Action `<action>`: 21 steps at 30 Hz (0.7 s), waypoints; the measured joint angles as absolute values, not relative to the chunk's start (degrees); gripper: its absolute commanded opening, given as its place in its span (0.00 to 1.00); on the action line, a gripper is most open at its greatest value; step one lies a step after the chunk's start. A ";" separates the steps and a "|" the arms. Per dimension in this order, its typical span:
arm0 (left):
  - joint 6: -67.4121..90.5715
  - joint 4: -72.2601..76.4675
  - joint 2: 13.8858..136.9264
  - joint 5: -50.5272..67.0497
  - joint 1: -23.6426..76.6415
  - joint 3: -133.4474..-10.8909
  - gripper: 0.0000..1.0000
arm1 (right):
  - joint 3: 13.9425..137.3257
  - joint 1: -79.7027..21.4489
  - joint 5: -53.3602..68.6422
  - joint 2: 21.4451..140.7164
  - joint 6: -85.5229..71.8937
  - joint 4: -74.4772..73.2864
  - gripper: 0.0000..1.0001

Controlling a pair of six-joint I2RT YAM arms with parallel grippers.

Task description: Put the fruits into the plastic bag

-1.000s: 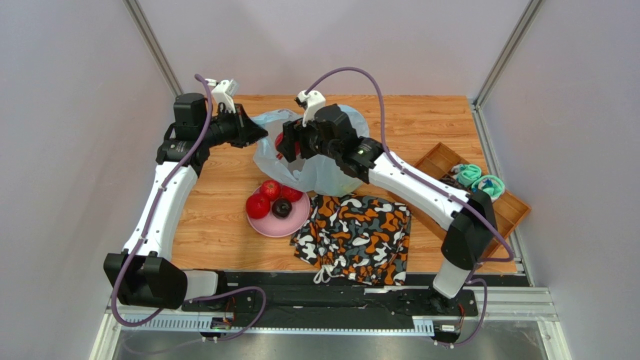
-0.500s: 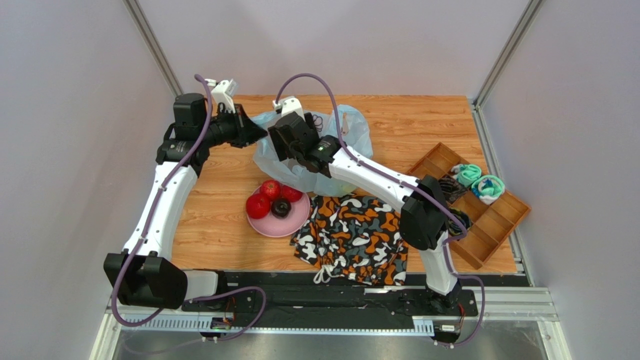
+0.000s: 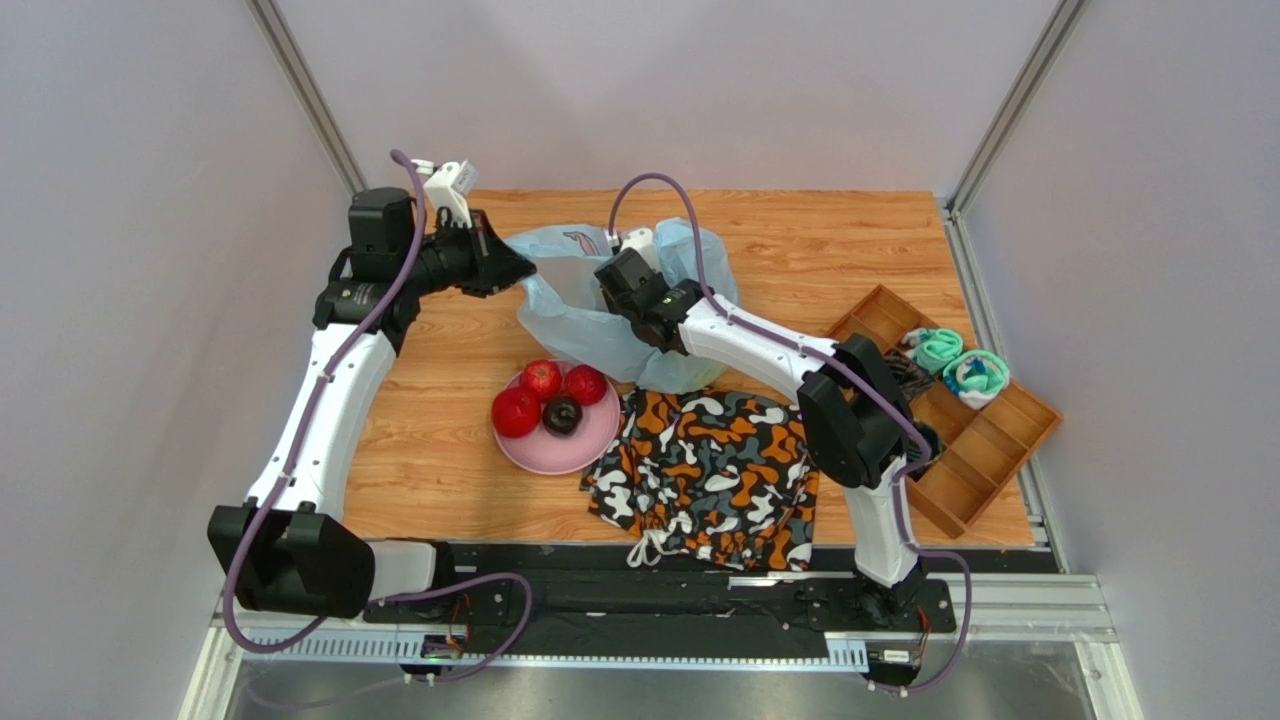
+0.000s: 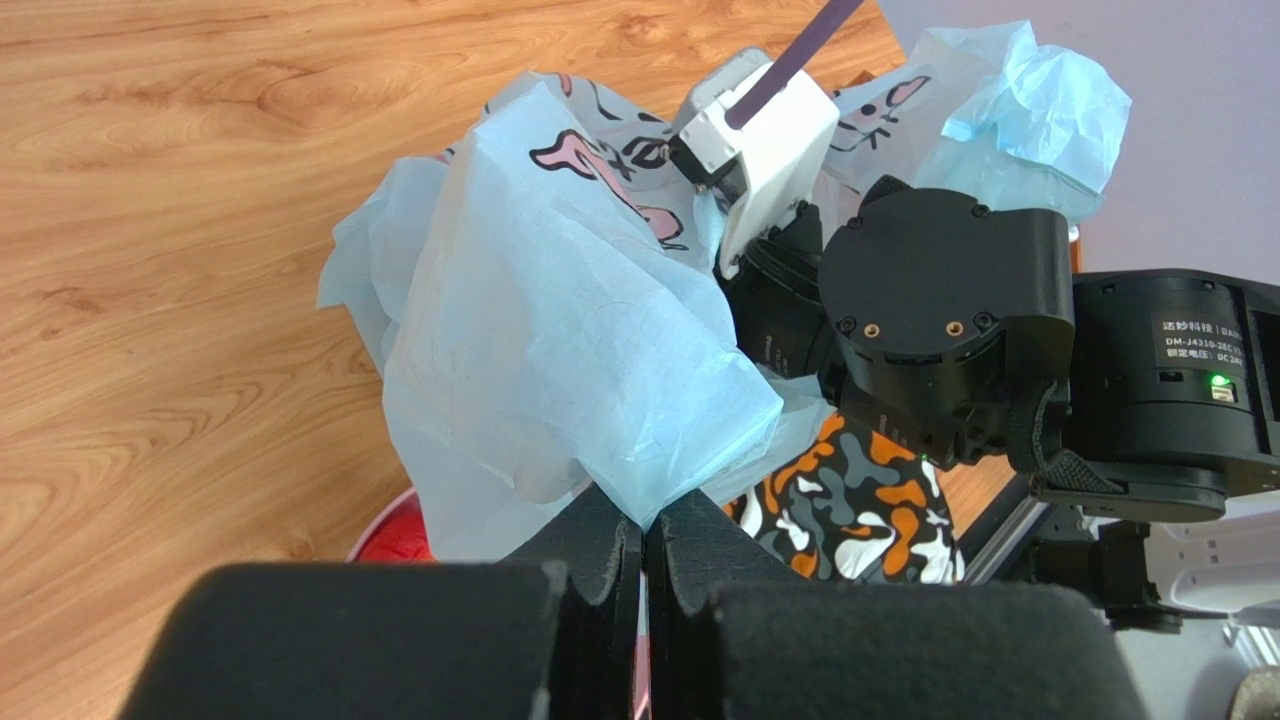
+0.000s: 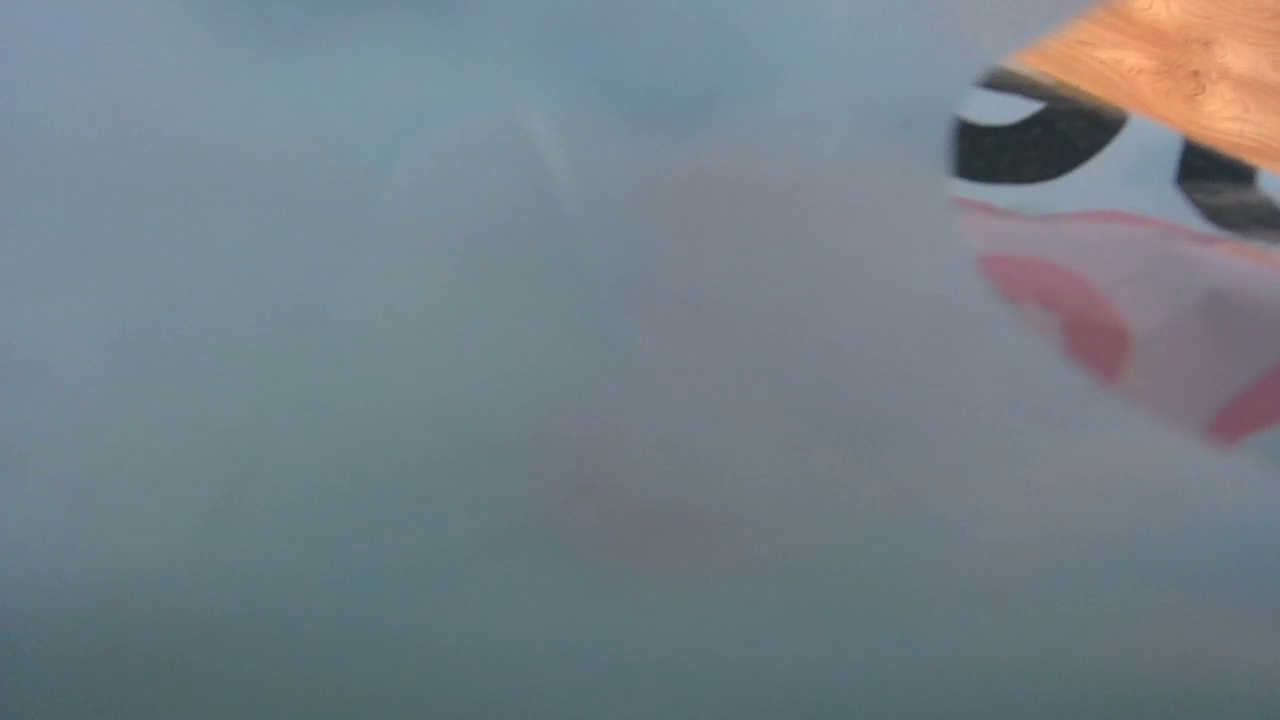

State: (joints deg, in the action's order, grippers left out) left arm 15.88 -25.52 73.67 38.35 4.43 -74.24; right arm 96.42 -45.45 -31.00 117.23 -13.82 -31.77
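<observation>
The light-blue plastic bag (image 3: 579, 315) lies at the table's back middle. My left gripper (image 3: 519, 270) is shut on its left edge and holds it up; in the left wrist view the jaws (image 4: 649, 528) pinch the blue plastic (image 4: 571, 330). My right gripper (image 3: 624, 285) reaches into the bag's mouth, with its fingers hidden. The right wrist view shows mostly blurred blue plastic (image 5: 451, 375). Three red round fruits (image 3: 541, 378) and a dark round fruit (image 3: 562, 416) sit on the pink plate (image 3: 579, 447). Bananas and grapes are out of view.
The camouflage cloth (image 3: 706, 458) lies right of the plate, in front of the bag, and shows in the left wrist view (image 4: 857, 503). A wooden compartment tray (image 3: 992, 450) with teal items (image 3: 947, 353) stands at the right edge. Grey walls enclose the table.
My right gripper swung left over the bag, then went down into its mouth. The red thing at its fingers one second ago no longer shows. The left arm has not moved.
</observation>
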 measured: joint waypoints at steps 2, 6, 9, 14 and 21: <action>15.90 -25.52 73.67 38.37 4.40 -74.17 0.00 | 96.42 -45.45 -30.74 117.23 -14.28 -32.05 0.81; 15.90 -25.50 73.67 38.41 4.40 -74.15 0.00 | 96.42 -45.56 -30.02 117.23 -15.22 -32.38 0.88; 15.90 -25.50 73.67 38.46 4.40 -74.13 0.00 | 96.42 -45.54 -29.36 117.23 -15.51 -32.77 0.91; 15.90 -25.50 73.67 38.48 4.40 -74.13 0.00 | 96.42 -45.30 -27.83 117.23 -16.32 -33.15 0.94; 15.92 -25.50 73.67 38.50 4.40 -74.13 0.00 | 96.40 -44.88 -24.05 116.38 -17.04 -33.21 1.00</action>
State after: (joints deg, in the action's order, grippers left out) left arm 15.92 -25.50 73.67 38.50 4.40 -74.13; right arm 96.40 -44.88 -24.05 116.38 -17.04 -33.21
